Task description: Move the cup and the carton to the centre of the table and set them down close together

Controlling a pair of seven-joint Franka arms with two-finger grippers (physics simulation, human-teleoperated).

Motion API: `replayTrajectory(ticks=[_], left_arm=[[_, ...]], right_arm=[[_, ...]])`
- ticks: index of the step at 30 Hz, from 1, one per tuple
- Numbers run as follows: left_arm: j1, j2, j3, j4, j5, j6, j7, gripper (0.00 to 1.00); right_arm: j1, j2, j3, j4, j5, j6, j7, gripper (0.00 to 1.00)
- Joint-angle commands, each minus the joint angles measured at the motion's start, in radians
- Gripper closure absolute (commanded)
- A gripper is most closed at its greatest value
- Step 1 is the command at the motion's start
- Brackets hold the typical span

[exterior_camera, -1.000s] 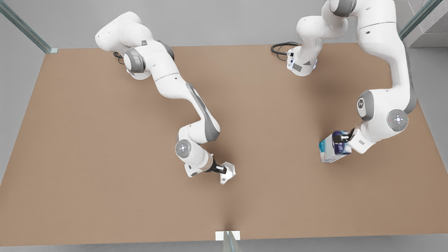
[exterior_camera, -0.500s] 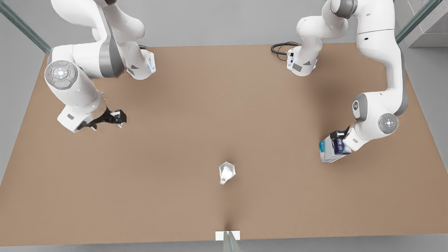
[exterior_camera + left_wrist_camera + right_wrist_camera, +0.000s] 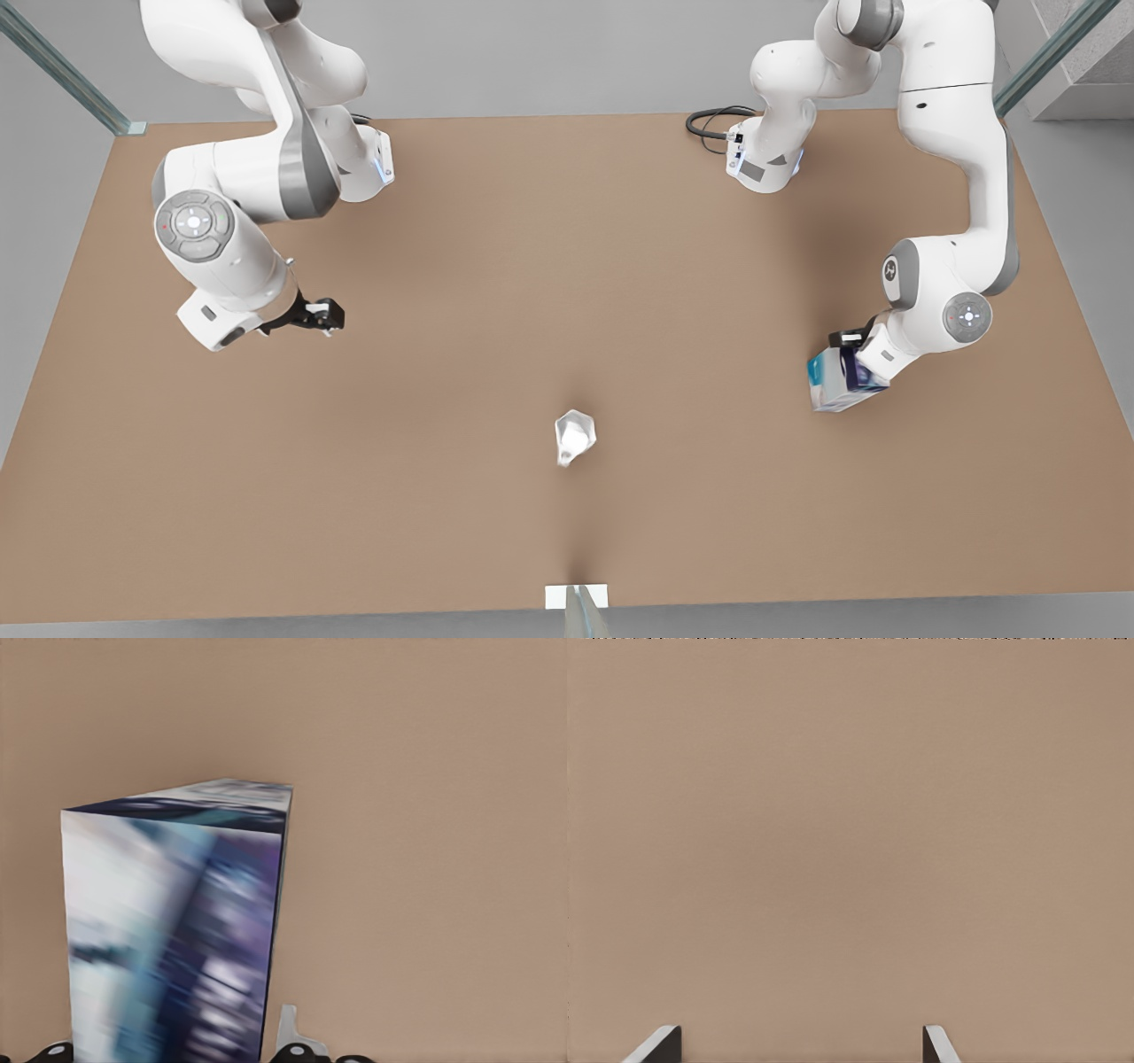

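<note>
The pale faceted cup (image 3: 574, 436) rests alone on the brown table (image 3: 496, 266), a little in front of its middle. The white and blue carton (image 3: 837, 385) stands near the front view's right edge. My left gripper (image 3: 849, 341) is down over the carton's top, open, with the carton (image 3: 168, 939) between its fingers. A thin gap shows beside one finger (image 3: 288, 1028); the other is hidden behind the box. My right gripper (image 3: 323, 315) hangs open over bare table at the front view's left, far from the cup, its fingertips (image 3: 660, 1043) wide apart.
Both arm bases sit at the table's back edge, with a black cable (image 3: 709, 124) beside the base on the front view's right. A small white bracket (image 3: 576, 595) marks the middle of the front edge. Glass posts stand at the back corners.
My right gripper let go of the cup and swung away to the front view's left. My left arm sank lower over the carton. Cup and carton stayed put.
</note>
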Motion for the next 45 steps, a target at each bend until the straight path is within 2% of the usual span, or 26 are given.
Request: replayTrajectory(ticks=[1,10,15,19,22,24,27,29,33,37,38,39,44,45], left_arm=[[-0.001,0.000,0.001,0.000,-0.008,-0.002,0.001,0.45],[-0.007,-0.041,-0.002,0.004,-0.009,-0.028,0.007,0.44],[-0.031,-0.084,-0.005,0.024,0.003,0.048,0.019,0.44],[-0.036,-0.077,-0.034,0.098,0.015,0.090,0.329,0.44],[-0.050,-0.064,-0.091,0.110,0.012,0.132,0.737,0.44],[-0.106,-0.040,-0.100,0.132,0.006,0.137,1.005,0.44],[-0.206,0.026,-0.102,0.245,-0.014,0.095,1.328,0.44],[-0.324,0.084,-0.100,0.356,-0.106,-0.026,1.328,0.44],[-0.544,0.170,-0.091,0.448,-0.233,-0.086,1.130,0.44],[-0.649,0.241,-0.085,0.497,-0.253,-0.081,1.047,0.43],[-0.671,0.252,-0.067,0.501,-0.253,-0.078,1.024,0.43],[-0.741,0.264,0.010,0.506,-0.279,-0.077,1.021,0.41],[-0.771,0.295,0.032,0.515,-0.282,-0.060,1.015,0.41],[-0.778,0.304,0.038,0.515,-0.282,-0.054,1.015,0.39]], right_arm=[[-0.002,0.000,0.000,0.000,0.000,-0.001,0.000,0.00],[-0.001,0.000,0.000,-0.001,0.000,0.005,0.002,0.00],[0.001,0.000,0.000,0.000,0.000,0.005,0.002,0.00],[-0.002,0.009,0.000,0.000,0.000,0.007,0.002,0.00],[-0.002,0.012,0.000,0.000,0.001,0.005,0.002,0.00],[-0.002,0.014,0.001,0.000,0.000,0.005,0.002,0.00],[-0.004,0.014,0.000,0.000,0.001,0.005,0.002,0.00],[-0.004,0.014,0.001,0.000,0.000,0.007,0.002,0.00],[-0.004,0.014,0.001,0.000,0.001,0.007,0.002,0.00],[-0.004,0.015,0.000,0.000,0.001,0.007,0.002,0.00],[-0.004,0.015,0.000,0.000,0.001,0.007,0.002,0.00],[-0.004,0.015,0.001,0.000,0.001,0.007,0.002,0.00],[-0.002,0.015,0.001,0.000,0.001,0.007,0.002,0.00],[-0.002,0.015,0.000,0.000,0.001,0.007,0.002,0.00]])
